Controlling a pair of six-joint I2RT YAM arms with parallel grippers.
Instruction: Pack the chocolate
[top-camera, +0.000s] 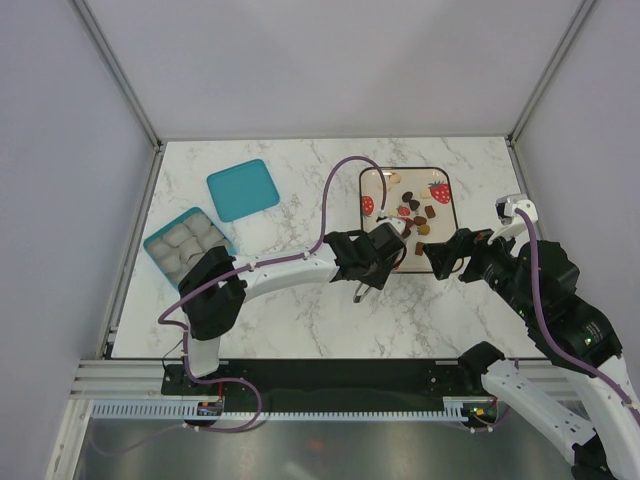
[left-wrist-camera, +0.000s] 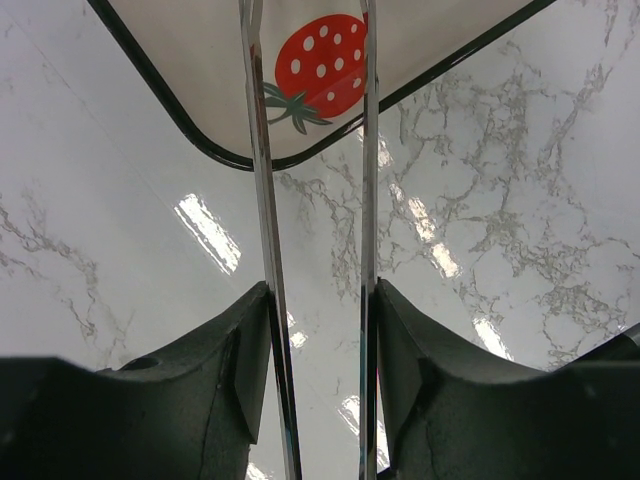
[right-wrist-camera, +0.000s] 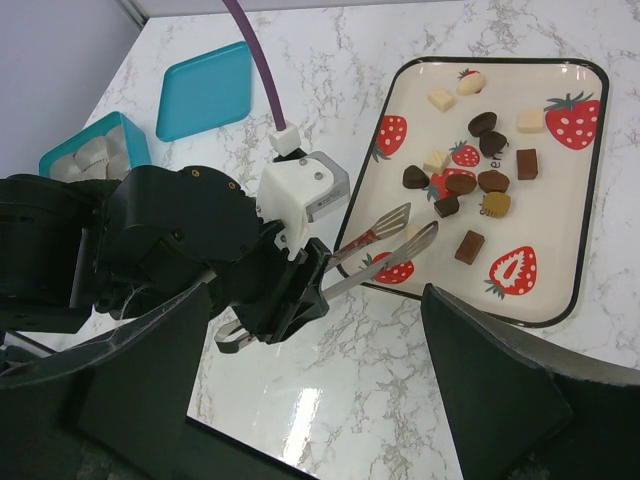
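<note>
Table: white marble-pattern top (top-camera: 300, 320) carrying everything below.
Left arm: reaches from the near left across to the tray's near edge.
Right arm: bent in from the right, with its wrist just beside the tray's near right corner.
Tray: cream rectangle with a black rim (right-wrist-camera: 560, 200), on the right half of the table, printed with red strawberries (right-wrist-camera: 573, 118).
Teal box: at the far left (right-wrist-camera: 132, 135), filled with white paper cups (top-camera: 187, 240).
Teal lid: lies flat (top-camera: 243, 189) beside the box, between the box and the tray.
Left gripper: fingers clamped (left-wrist-camera: 320, 300) on the two arms of the tongs.
Right gripper: jaws wide apart (top-camera: 440, 256), holding nothing.
Tongs: silver (right-wrist-camera: 400, 254), tips apart over the tray's near left part.
Chocolate: dark, mid-brown and cream pieces (right-wrist-camera: 461, 184) scattered loose on the tray, most near its middle.
</note>
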